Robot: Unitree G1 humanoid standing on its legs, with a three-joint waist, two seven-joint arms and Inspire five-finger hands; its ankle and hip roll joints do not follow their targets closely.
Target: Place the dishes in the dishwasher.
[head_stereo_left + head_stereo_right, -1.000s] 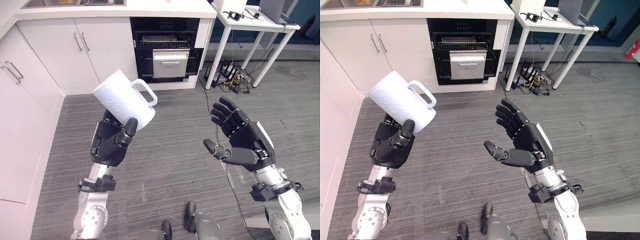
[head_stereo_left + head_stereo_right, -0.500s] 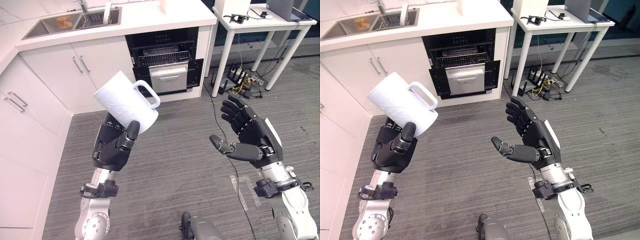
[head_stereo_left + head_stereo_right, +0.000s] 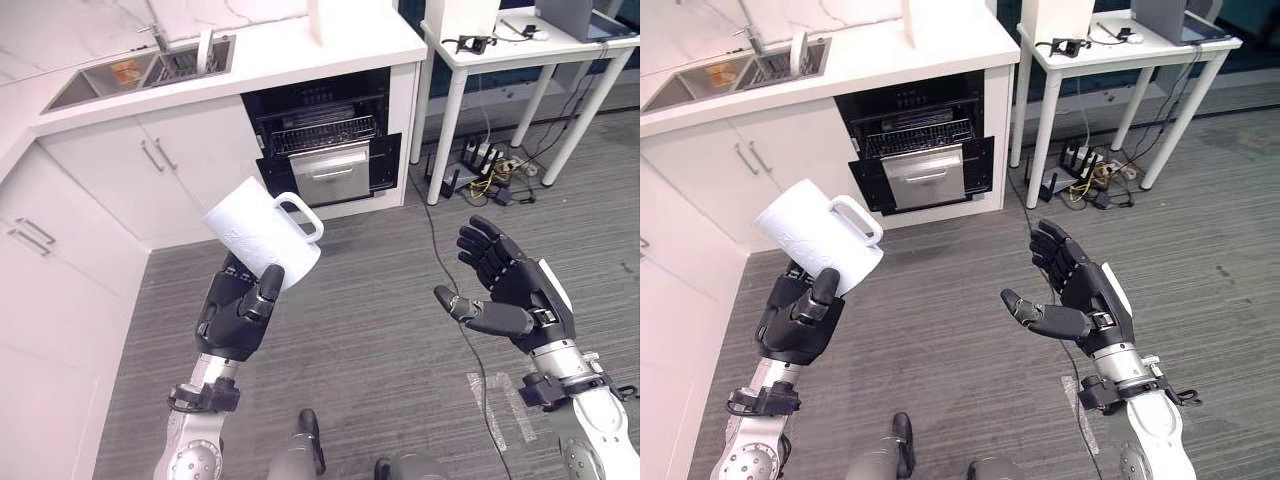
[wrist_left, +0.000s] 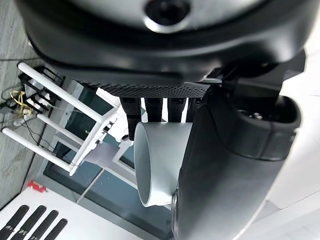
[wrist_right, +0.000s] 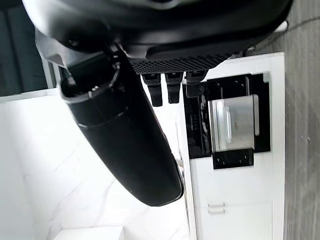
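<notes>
The large white ceramic mug with a loop handle [image 3: 262, 236] is clasped tilted in the left hand [image 3: 238, 310], well short of the open black dishwasher with its wire rack [image 3: 322, 142] under the white surface [image 3: 250, 62]. Carry it there gripped firmly, keeping the empty, spread-fingered right hand [image 3: 512, 292] clear

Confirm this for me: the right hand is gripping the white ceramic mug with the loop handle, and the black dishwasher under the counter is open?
Not quite. The left hand grips the white ceramic mug with the loop handle, as the left eye view shows; the right hand is open and empty. The black dishwasher under the counter is open, as you said.
</notes>
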